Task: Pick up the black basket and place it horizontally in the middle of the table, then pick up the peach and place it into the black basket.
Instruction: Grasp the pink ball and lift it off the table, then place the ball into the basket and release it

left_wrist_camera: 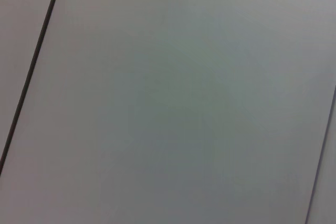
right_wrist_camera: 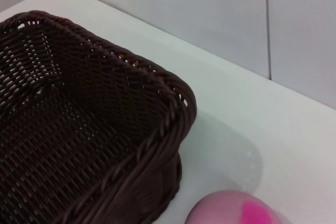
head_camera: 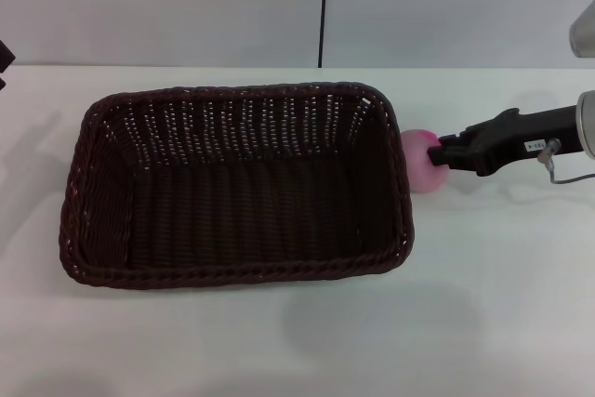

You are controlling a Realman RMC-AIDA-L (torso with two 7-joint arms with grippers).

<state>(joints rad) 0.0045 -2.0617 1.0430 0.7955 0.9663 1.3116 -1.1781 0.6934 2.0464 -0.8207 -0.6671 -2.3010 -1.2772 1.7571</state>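
The black basket (head_camera: 237, 183) lies lengthwise across the middle of the white table (head_camera: 483, 304), open side up and empty. Its far right corner also shows in the right wrist view (right_wrist_camera: 105, 129). The peach (head_camera: 416, 163), pale pink with a magenta patch, is just off the basket's right end, outside the rim. It also shows close up in the right wrist view (right_wrist_camera: 236, 211). My right gripper (head_camera: 435, 151) reaches in from the right and is at the peach's right side, touching it. My left gripper is out of view but for its tip at the far left edge of the head view; the left wrist view shows only a grey wall.
A grey panelled wall (head_camera: 186, 6) runs behind the table's far edge. A small dark part (head_camera: 5, 55) of my left gripper shows at the far left edge of the head view. Bare tabletop lies in front of the basket and to its right.
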